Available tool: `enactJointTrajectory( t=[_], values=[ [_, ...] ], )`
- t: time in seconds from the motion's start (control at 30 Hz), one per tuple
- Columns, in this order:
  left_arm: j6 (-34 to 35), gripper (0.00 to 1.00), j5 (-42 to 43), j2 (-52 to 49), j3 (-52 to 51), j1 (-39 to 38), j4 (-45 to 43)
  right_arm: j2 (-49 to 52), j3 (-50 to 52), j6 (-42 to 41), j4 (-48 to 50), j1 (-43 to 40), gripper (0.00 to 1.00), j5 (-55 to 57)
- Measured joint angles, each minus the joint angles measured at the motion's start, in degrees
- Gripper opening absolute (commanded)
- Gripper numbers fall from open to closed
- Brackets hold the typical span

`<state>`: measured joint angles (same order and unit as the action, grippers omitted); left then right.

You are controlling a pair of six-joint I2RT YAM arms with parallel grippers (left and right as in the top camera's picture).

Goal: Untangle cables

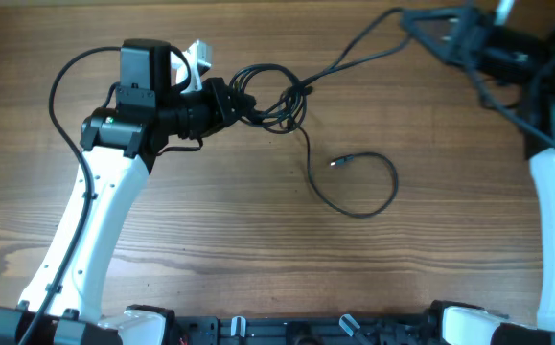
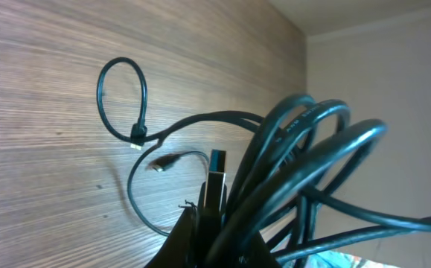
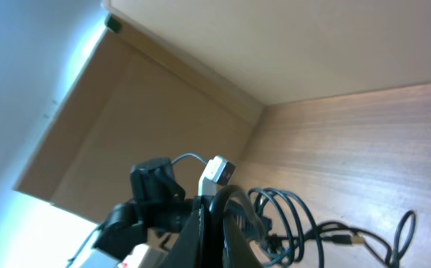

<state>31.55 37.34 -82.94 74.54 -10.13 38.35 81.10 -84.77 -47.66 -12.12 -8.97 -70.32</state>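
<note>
Seen from above, a brown wood-grain table [image 1: 210, 230] fills the frame. A tangle of thin black cables [image 1: 269, 96] hangs in the upper middle, coiled into several overlapping loops.

The left gripper [image 1: 234, 101], black and mounted on a white arm [image 1: 95, 230] that rises from the lower left, reaches in from the left. It is clamped on the left edge of the coiled loops.

One strand leaves the tangle toward the upper right and runs to the right gripper [image 1: 413, 21] at the top right of the frame. A second strand drops from the tangle and curls into an open loop in the centre of the table. It ends in a small plug [image 1: 337, 163] that lies flat on the wood.

In the left wrist view, the cables [image 2: 304, 156] arc large and close across the right half of the frame. They rise out of the left gripper [image 2: 204, 212] at the bottom, whose fingers are pressed closed around them. Behind them, on the table at upper left, a strand forms a small round loop.

In the right wrist view, the right gripper [image 3: 211, 219] sits at the bottom centre with its fingers drawn narrowly together, and a black strand curves out from between them. The coiled cables [image 3: 282, 208] hang above the wood at lower right.
</note>
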Motion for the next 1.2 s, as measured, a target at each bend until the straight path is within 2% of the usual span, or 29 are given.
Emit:
enactJointTrajectory(
  t=[0.17, 0.3, 0.4, 0.47, 0.57, 0.67, 0.8, 0.83, 1.0, 1.2],
  values=[
    [-0.5, 0.04, -0.9, 1.6, 1.6, -1.0, 3.0, 0.0, 0.0, -4.4, 1.9, -10.2, 0.04, -5.3],
    [-3.5, 0.04, -9.0, 0.0, -0.8, 1.3, 6.7, 0.0, -0.5, -5.7, 1.9, -23.6, 0.04, -1.3],
    [-5.6, 0.04, -11.5, -0.4, -1.1, 1.3, 6.6, 0.0, -0.6, -5.4, -0.9, -25.3, 0.05, 0.1],
    [-6.5, 0.04, -12.3, -0.4, -1.1, 1.3, 6.6, 0.0, -0.7, -3.8, -4.4, -24.5, 0.09, 0.5],
    [-7.3, 0.04, -12.7, -0.4, -1.1, 1.3, 5.8, 0.0, -1.1, 1.7, -13.6, -19.0, 0.27, 2.0],
    [-7.5, 0.04, -12.1, -0.4, -1.1, 1.3, 4.0, 0.0, -1.2, 7.1, -19.5, -13.4, 0.4, 6.2],
    [-7.5, 0.04, -10.9, -0.4, -1.1, 1.3, 2.8, 0.0, -1.2, 12.1, -25.4, 1.9, 0.54, 15.2],
    [-7.5, 0.04, -10.6, -0.4, -1.1, 1.3, 2.8, 0.0, -1.2, 13.2, -26.5, 7.2, 0.56, 19.3],
    [-7.5, 0.04, -7.6, -0.4, -1.1, 1.3, 2.8, 0.9, -0.6, 14.7, -28.6, 21.4, 0.56, 29.1],
    [-6.9, 0.04, -1.7, -0.4, -1.1, 1.3, 1.4, 8.2, -0.4, 14.7, -27.4, 31.1, 0.56, 33.2]
  ],
)
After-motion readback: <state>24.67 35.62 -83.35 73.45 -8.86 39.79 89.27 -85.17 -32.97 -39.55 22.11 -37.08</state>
